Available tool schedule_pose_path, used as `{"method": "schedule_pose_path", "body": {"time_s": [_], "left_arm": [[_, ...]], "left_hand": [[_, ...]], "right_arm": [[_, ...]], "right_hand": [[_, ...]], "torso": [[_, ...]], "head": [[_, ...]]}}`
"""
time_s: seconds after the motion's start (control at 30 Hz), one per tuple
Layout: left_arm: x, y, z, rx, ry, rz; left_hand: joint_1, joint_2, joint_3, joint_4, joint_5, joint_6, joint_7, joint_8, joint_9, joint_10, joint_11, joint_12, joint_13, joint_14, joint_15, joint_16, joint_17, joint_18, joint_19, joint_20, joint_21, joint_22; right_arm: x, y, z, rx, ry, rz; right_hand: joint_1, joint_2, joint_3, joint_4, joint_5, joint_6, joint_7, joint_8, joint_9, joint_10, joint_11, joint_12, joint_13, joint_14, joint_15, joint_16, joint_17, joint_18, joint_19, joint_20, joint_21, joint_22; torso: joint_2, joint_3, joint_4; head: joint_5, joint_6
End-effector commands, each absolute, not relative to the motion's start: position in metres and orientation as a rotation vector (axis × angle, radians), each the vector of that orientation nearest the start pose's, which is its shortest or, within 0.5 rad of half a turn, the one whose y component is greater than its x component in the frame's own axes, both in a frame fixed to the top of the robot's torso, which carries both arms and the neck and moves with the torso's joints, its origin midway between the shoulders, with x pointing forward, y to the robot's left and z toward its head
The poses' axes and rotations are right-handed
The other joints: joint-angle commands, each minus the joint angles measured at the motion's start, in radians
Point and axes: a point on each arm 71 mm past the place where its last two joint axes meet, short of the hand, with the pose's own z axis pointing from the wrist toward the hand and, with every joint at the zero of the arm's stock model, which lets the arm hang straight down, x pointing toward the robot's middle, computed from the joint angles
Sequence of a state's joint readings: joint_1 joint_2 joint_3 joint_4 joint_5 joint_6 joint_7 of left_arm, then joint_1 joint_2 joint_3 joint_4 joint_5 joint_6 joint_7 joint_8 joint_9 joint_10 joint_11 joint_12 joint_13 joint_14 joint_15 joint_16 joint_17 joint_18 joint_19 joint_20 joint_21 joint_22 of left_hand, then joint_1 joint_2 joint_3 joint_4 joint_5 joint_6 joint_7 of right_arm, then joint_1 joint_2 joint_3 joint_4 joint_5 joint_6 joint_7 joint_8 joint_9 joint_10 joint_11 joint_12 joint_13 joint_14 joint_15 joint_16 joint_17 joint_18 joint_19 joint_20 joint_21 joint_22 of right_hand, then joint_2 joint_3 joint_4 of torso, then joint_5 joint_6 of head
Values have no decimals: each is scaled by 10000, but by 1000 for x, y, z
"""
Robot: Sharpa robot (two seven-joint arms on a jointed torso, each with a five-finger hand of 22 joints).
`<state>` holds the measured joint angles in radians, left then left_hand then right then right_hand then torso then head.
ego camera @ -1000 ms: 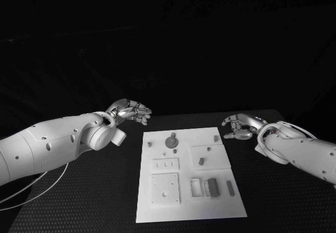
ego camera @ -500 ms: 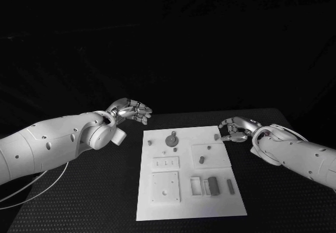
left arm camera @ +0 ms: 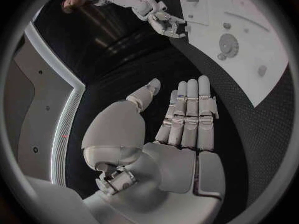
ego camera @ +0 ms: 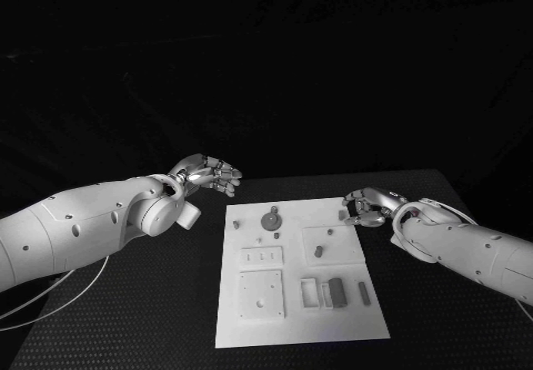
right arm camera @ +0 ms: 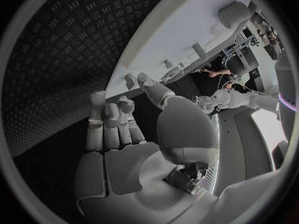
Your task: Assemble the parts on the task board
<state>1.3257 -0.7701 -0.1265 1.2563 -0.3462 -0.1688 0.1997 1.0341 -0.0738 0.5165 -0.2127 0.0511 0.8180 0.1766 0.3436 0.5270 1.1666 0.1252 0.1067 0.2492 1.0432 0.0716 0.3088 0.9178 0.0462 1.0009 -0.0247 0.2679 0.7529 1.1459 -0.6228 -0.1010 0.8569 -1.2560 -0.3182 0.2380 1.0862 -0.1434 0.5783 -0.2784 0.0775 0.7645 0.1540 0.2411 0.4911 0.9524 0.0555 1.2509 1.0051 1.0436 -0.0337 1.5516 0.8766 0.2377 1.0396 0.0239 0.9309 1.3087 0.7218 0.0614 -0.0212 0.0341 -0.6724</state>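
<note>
Pretty dim overall in the head view, near-black background past the far edge of the bench (ego camera: 133, 308), no detail at all out there. Brightest spot by far: the white task board (ego camera: 300, 270), close to washed out, small parts on it reading as grey smudges. Soft light from above, faint shadows only beside the raised pieces. Mild sheen on the left hand (ego camera: 206, 176) and right hand (ego camera: 369, 206). Heavy fisheye bending in both wrist views, straight board edges curved, dark ring around each circle. Some glare on the board in the right wrist view, plus a bright blown-out patch at the rim. Close-up palm surfaces slightly soft.
</note>
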Motion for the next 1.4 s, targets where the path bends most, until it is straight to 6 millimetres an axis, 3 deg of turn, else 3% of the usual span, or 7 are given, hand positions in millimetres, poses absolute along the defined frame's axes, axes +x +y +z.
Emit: {"method": "schedule_pose_path", "body": {"time_s": [0.03, 0.5, 0.9, 1.4], "left_arm": [[542, 241, -166, -7488, 16725, -12509], [541, 242, -166, -7519, 16778, -12488], [541, 242, -166, -7542, 16837, -12469], [540, 242, -167, -7558, 16893, -12465]], "left_hand": [[-117, 8, -17, 7, -20, 22, 59, -35, -9, -78, -19, -63, -7, -37, 55, -64, 11, 115, -26, 20, -55, 16], [-119, 3, -15, 10, -20, 10, 71, -49, -12, -79, -17, -73, -3, -34, 56, -75, 20, 116, -24, 22, -60, 19], [-125, -9, -15, 14, -20, -15, 85, -70, -17, -79, -15, -83, 2, -30, 56, -88, 30, 118, -22, 24, -66, 24], [-129, -19, -13, 20, -20, -40, 98, -92, -21, -88, -10, -100, 6, -28, 58, -105, 42, 119, -22, 26, -75, 28]], "right_arm": [[558, -283, -260, -465, 17214, 5587], [559, -276, -267, -383, 17107, 5583], [561, -278, -267, -328, 17011, 5462], [562, -272, -268, -340, 17089, 5524]], "right_hand": [[13, 136, -33, 40, 18, 511, 226, 80, 19, -567, 113, 61, -13, -30, -35, -4, 13, 241, -55, 17, -22, 191], [-6, 454, -42, 42, 21, 862, 116, 303, 133, -423, -1, 138, -62, 81, -153, 57, 22, 241, 58, -43, 53, 193], [-53, 719, -20, 60, 23, 1160, 37, 471, 240, -333, -74, 153, -116, 156, -217, 63, 13, 241, 107, -79, 83, 190], [-113, 787, -19, 48, 23, 1427, -67, 613, 353, -287, -171, 140, -161, 189, -305, 47, 5, 241, 122, -99, 91, 187]], "torso": [[11, 15, 35], [8, 18, 2], [1, 21, 13], [8, 27, 7]], "head": [[22, -47], [76, -144], [80, -170], [82, -210]]}}
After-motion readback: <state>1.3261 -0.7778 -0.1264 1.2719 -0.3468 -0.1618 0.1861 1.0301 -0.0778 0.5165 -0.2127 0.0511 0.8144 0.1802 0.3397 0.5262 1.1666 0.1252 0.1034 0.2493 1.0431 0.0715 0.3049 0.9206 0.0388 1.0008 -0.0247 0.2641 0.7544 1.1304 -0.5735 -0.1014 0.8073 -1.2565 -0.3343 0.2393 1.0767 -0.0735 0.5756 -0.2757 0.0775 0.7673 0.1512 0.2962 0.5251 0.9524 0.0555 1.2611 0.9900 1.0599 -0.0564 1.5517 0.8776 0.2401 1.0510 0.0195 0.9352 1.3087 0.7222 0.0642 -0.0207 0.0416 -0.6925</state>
